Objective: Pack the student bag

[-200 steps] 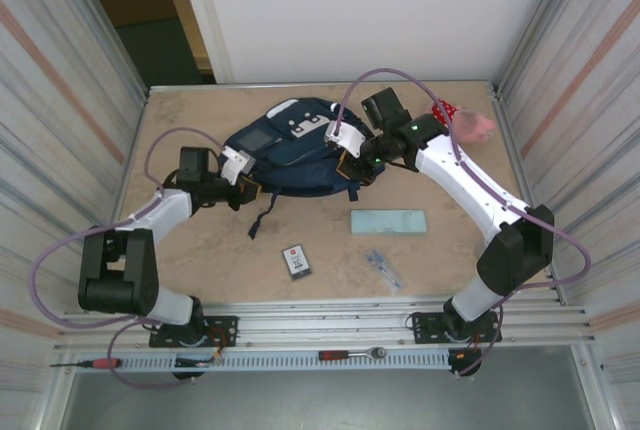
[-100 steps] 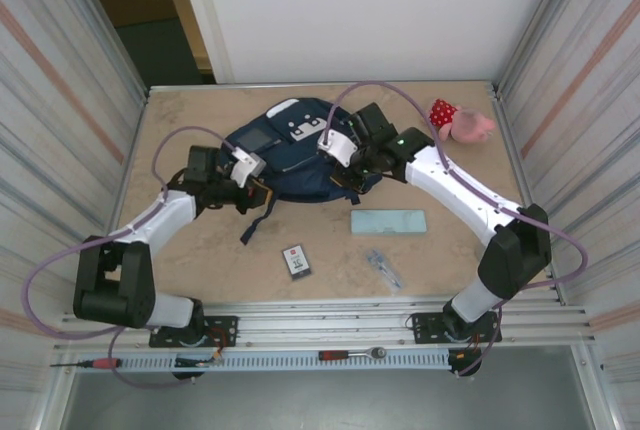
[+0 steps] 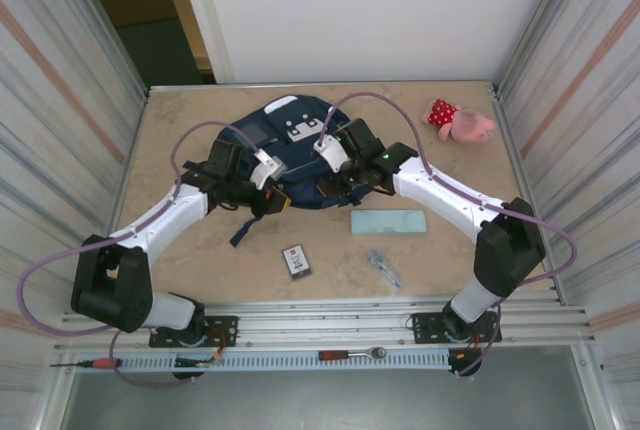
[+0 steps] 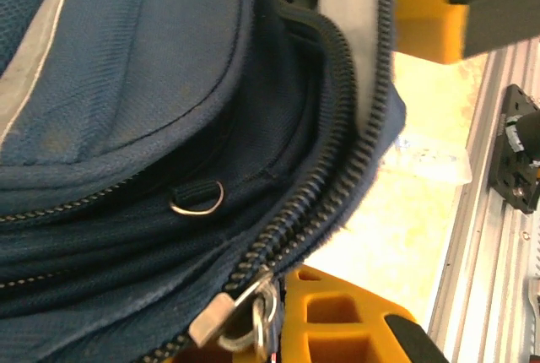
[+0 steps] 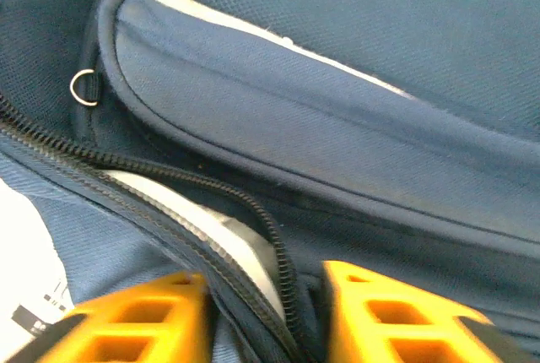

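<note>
The student bag (image 3: 290, 150), a navy backpack with a white patch, lies flat at the middle of the table. My left gripper (image 3: 270, 190) sits at its near left edge. In the left wrist view it (image 4: 278, 329) is shut on the zip edge right at the metal zipper pull (image 4: 236, 316). My right gripper (image 3: 337, 184) is at the near right edge. Its yellow fingers (image 5: 143, 321) stand open astride the unzipped edge (image 5: 266, 236). Something white (image 5: 219, 224) shows inside the opening.
A pink plush toy (image 3: 460, 122) in a red dotted dress lies at the back right. A pale blue flat case (image 3: 388, 221), a small dark card (image 3: 296, 261) and a clear plastic item (image 3: 382, 267) lie in front of the bag. Pale striped walls flank the table.
Both grippers have drawn toward each other along the bag's near edge. The right gripper's jaws have come open; the left stays shut.
</note>
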### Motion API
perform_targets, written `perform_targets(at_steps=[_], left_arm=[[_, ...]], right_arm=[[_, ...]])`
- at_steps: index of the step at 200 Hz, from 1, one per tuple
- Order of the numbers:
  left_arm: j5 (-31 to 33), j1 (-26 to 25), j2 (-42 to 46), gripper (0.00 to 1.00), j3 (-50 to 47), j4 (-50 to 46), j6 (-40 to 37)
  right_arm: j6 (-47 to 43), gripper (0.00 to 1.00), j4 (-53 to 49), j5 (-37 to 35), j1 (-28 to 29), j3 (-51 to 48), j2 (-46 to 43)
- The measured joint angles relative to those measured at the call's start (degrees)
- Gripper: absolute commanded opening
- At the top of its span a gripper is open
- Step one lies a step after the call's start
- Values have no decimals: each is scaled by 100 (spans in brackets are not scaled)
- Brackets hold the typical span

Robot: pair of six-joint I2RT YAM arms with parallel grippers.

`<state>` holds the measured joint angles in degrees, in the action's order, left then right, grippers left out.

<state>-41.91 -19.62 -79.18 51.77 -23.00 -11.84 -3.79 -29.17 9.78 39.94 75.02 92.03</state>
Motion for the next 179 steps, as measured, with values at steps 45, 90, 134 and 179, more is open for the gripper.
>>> perform_targets(at_steps=[45,90,134,179], left_arm=[[173,345,13,0,-243,26,603],[258,350,13,0,-378,26,721],[293,350,52,0,-378,17,719],[304,293,76,0,-378,4,719]], right_arm=[[2997,69,745,793,-780,-1283,-1191],[5803,71,1255,1368,-964,-2463,-1587],[7257,72,1945,1665,-678,-2424,-820],[8111,33,2498,1506,-566,-2435,-385]])
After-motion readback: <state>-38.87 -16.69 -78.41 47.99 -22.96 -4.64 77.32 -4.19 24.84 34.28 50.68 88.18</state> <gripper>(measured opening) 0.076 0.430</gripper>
